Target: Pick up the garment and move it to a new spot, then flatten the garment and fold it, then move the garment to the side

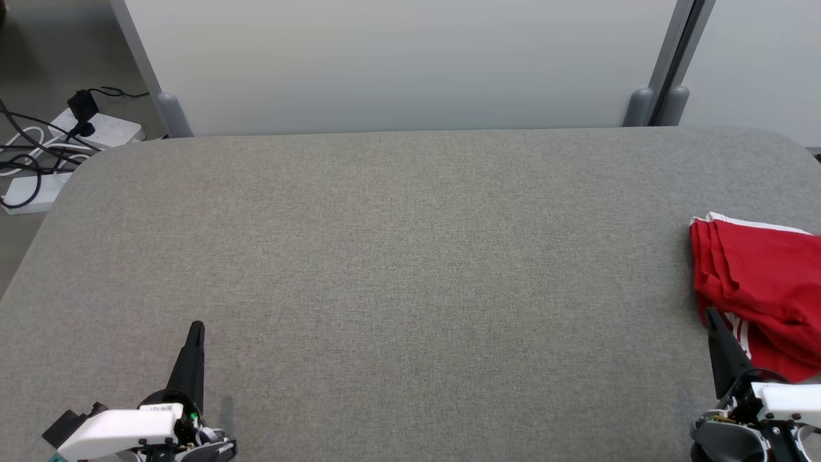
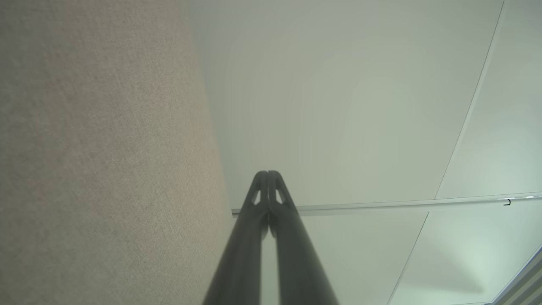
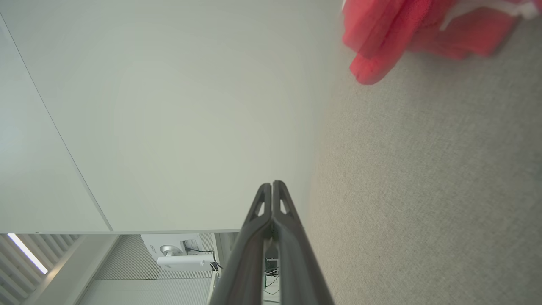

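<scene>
red garment (image 1: 763, 276) lies just beyond right claw (image 1: 709, 313); that and left claw (image 1: 197, 326) closed, empty.

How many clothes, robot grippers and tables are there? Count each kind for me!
Garment: 1
Grippers: 2, the left gripper and the right gripper
Table: 1
Total: 4

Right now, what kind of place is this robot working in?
Probably an office or lab test area: a grey fabric-covered table, pale partition panels behind it, and a plugged-in power strip on the floor. A red garment lies at the table's right edge.
</scene>
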Available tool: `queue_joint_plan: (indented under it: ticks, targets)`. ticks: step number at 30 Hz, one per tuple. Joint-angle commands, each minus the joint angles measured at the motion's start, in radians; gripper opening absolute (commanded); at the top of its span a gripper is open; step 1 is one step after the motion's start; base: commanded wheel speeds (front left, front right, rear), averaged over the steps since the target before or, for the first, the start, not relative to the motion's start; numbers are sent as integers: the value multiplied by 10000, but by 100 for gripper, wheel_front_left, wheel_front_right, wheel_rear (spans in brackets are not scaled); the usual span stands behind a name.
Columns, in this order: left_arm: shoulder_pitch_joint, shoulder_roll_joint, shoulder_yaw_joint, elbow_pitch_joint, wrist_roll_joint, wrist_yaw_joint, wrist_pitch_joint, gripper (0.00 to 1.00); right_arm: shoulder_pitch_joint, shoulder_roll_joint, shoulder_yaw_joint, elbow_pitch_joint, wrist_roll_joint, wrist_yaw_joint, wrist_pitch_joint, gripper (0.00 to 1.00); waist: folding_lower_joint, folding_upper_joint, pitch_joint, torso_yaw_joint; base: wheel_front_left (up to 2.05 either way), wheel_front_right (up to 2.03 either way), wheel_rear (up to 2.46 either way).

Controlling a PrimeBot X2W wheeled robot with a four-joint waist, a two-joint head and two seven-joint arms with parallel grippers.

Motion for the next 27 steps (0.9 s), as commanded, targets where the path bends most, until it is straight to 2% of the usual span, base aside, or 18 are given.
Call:
queue_joint_plan:
  ticks: [1,27]
  targets:
    - [-575,215,330,-270,-40,-86,63,0,-155,-131,148,-307,111,46,78,0,0,0,0,0,0,0,0]
    - [-575,215,330,-271,-41,-86,63,0,-155,-131,149,-307,112,46,77,0,0,0,0,0,0,0,0]
